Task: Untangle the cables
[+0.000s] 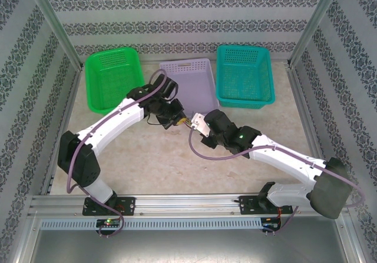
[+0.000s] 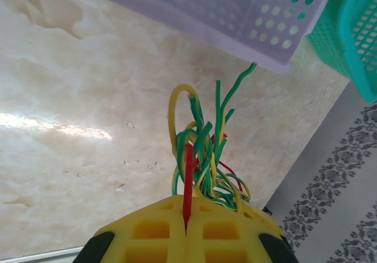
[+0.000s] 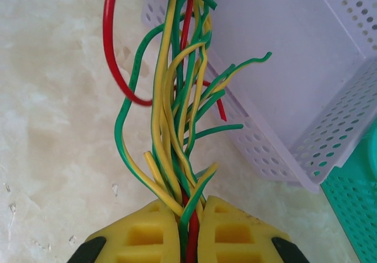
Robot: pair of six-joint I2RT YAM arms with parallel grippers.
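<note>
- The right gripper (image 1: 198,125) is the nearer of the two to the arm bases. In its wrist view its yellow pads (image 3: 150,236) are closed on the root of the cables (image 3: 177,116), with a small gap left between the jaws.
- The cables (image 1: 187,122) are a short bundle of yellow, green and red strands. They hang above the middle of the counter (image 1: 147,163), just in front of the lavender basket (image 1: 185,67).
- The bundle's long axis runs gripper to gripper, roughly left to right across the counter. From the right gripper it points straight off the fingertips toward the other arm.
- The left gripper (image 1: 175,117) sits just beyond, on the far-left end of the bundle. In its wrist view the jaws are clamped tight, and a red cable (image 2: 188,180) is pinched in the seam between the pads (image 2: 227,230).
- Both arms are equally close to the cables, each gripping one end, so I judge that separating strands turns on pulling apart along this shared axis.
- The free ends (image 3: 253,60) fan out sideways off that axis and curl toward the lavender basket's wall (image 3: 306,133). A red loop (image 3: 112,57) bows out on the opposite side, over bare counter.
- Farthest back, the green basket (image 1: 112,77) stands to the left of the lavender basket and the teal basket (image 1: 242,48) to its right.
</note>
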